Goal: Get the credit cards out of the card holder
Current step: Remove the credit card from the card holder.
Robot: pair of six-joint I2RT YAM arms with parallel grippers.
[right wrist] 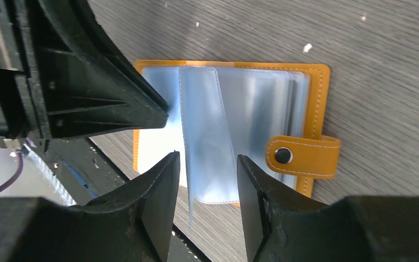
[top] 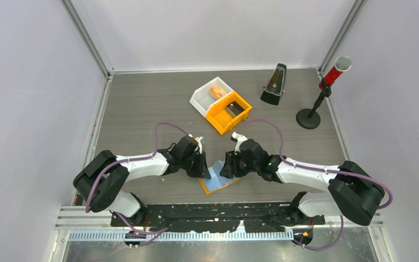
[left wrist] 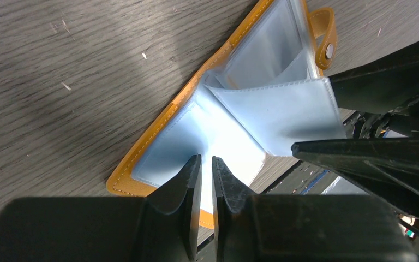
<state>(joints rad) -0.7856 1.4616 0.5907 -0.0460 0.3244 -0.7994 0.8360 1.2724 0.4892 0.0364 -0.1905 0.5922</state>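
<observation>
At the near edge of the table [top: 142,109], the card holder [top: 216,182] lies open between your two arms, both leaning inward and low with wrists tipped down. Use your left gripper [left wrist: 206,162], drawn nearly shut, to pin the pale blue sleeve [left wrist: 169,147] so the holder cannot slide. Your right gripper [right wrist: 207,158] stands spread astride a raised clear leaf [right wrist: 202,109]; close on it gently. No credit cards show in these sleeves.

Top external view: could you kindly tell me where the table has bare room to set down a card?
Bare table lies left of the white bin toward the wall, and between the orange bin and microphone stand. It is crowded around the card holder, where the left pincer and right pincer meet.
</observation>
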